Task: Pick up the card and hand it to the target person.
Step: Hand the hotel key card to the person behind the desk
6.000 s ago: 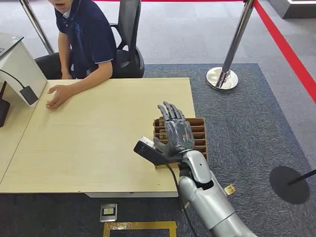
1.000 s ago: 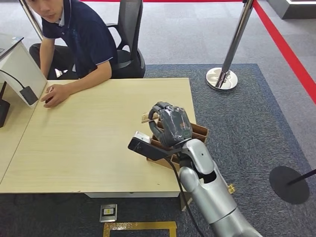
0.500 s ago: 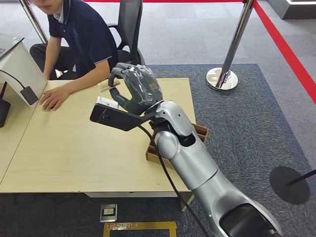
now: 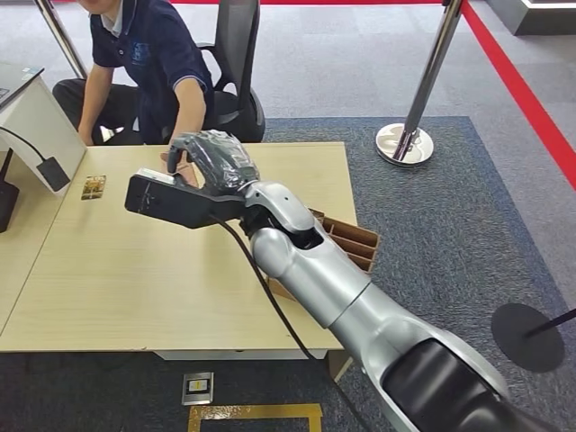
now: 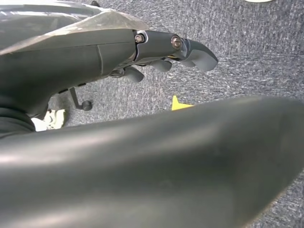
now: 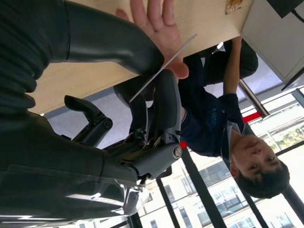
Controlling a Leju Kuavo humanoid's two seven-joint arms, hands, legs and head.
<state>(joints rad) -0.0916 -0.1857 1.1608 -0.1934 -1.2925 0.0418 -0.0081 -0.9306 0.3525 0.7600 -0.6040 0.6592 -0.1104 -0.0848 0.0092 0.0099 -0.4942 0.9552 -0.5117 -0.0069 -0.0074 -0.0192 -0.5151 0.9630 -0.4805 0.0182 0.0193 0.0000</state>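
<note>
My right hand (image 4: 211,162) reaches across the wooden table (image 4: 170,270) toward the seated person (image 4: 153,63) in a dark blue shirt. It pinches a thin card (image 6: 165,66), seen edge-on in the right wrist view, between the thumb (image 6: 107,42) and a dark finger (image 6: 166,109). The person's open hand (image 6: 157,23) is at the card's far end and touches it. My left hand (image 5: 107,52) hangs over grey carpet, its fingers loosely apart, holding nothing.
A second small card (image 4: 93,187) lies on the table's far left. A slotted cardboard card box (image 4: 350,238) sits tilted at the table's right edge behind my arm. A white stand (image 4: 34,117), an office chair (image 4: 234,54) and a stanchion base (image 4: 406,142) stand around.
My right arm has swung further left toward the person with the card. The person's hand has lifted off the table to meet it, uncovering a small card there.
</note>
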